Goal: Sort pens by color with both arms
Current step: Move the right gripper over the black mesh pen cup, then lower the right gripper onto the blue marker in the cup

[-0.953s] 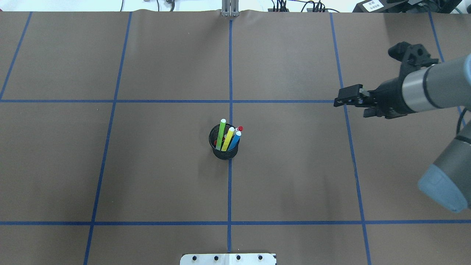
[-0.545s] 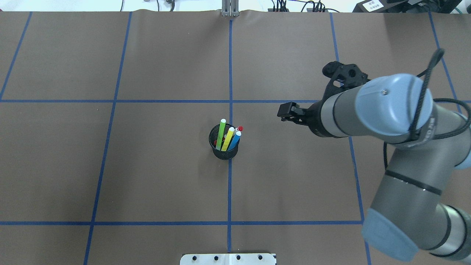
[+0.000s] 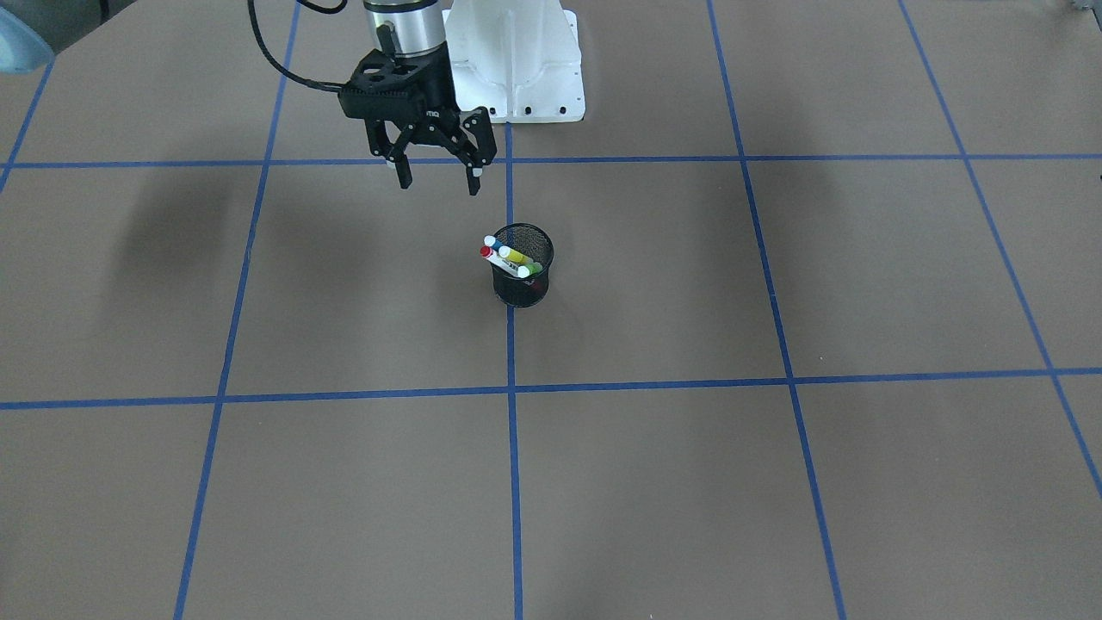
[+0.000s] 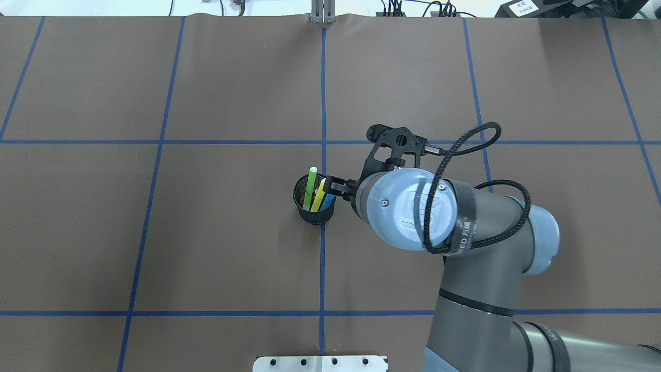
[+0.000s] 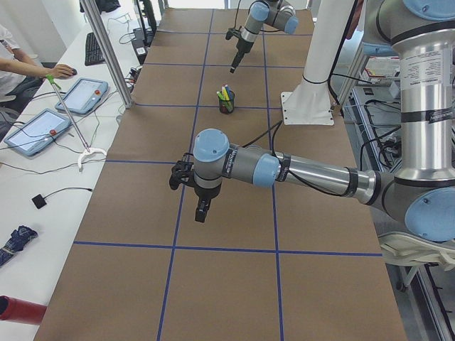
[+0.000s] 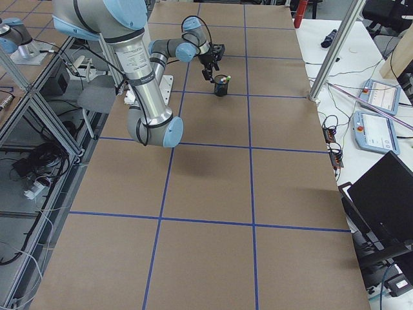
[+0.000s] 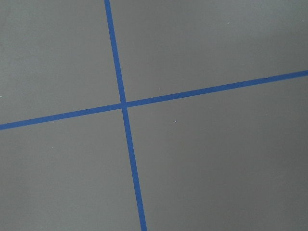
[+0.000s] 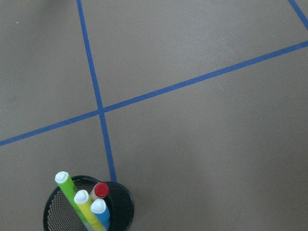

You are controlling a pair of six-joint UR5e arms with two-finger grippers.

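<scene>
Four pens stand together in a black mesh cup (image 4: 314,209) at the table's middle: light green (image 4: 310,187), yellow (image 4: 320,192), blue (image 4: 329,199) and the white one with a red end (image 8: 100,190). The cup also shows in the front view (image 3: 523,288). My right gripper (image 3: 437,183) is open and empty. It hangs above the table beside the cup, its fingertips over the cup's right rim in the overhead view (image 4: 338,186). My left gripper (image 5: 201,210) shows only in the left side view, low over bare table far from the cup; I cannot tell if it is open.
Brown table cover with a grid of blue tape lines (image 4: 323,103). The white pedestal base (image 3: 516,69) stands at the robot's edge. The right arm's elbow and forearm (image 4: 465,248) span the right half. An operator and tablets (image 5: 43,106) sit beside the table.
My right arm has swung from the table's right edge leftward across the table to the cup. The cup and pens have not moved.
</scene>
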